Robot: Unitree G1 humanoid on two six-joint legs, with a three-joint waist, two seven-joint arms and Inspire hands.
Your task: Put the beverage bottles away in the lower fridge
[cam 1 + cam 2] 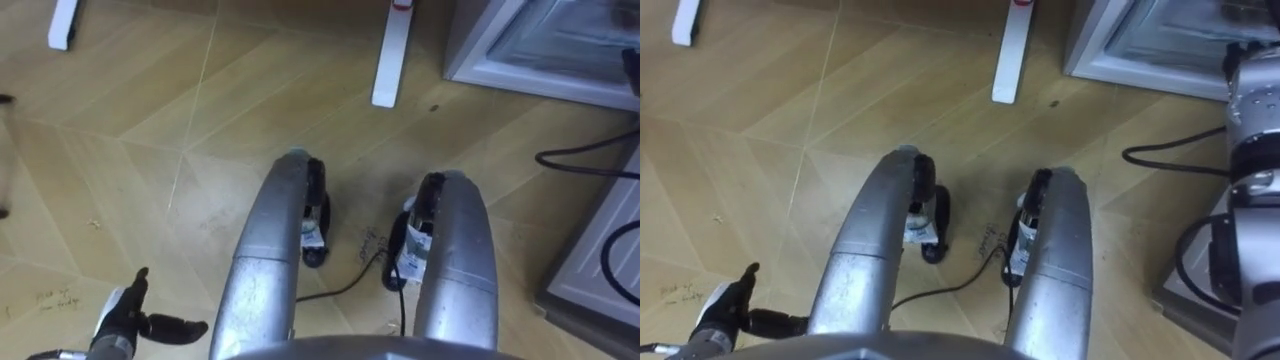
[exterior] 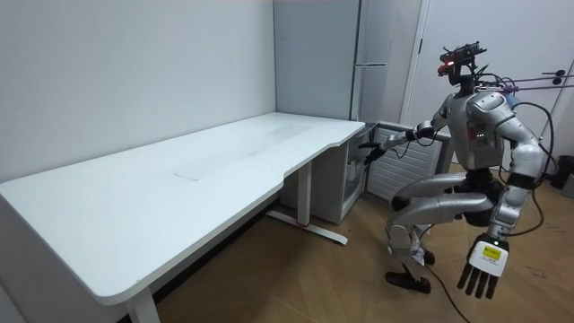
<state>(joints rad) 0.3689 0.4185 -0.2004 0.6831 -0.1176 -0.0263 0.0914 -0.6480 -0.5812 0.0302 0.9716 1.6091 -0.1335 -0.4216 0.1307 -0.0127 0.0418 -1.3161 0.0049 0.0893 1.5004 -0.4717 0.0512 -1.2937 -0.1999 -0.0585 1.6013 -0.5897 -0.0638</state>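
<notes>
Crouched before lower fridge (image 2: 339, 188) at worktop (image 2: 179, 188) right end. There, right robot hand (image 2: 369, 144) was at door, finger state untellable. Lower left, left robot hand (image 1: 122, 318) hung open, empty. Drinks' place could not be told. Best: hold crouch steady, swing door wide before loading.

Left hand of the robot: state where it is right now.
The left hand shows at the left eye view's lower left, fingers spread, over the wooden floor; in the room view it hangs low, far from the lower fridge.

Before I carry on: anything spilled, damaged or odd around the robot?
Nothing stands out. The lower fridge stands open next to the table, the floor looks dry, and the left hand hangs open, holding nothing.
</notes>
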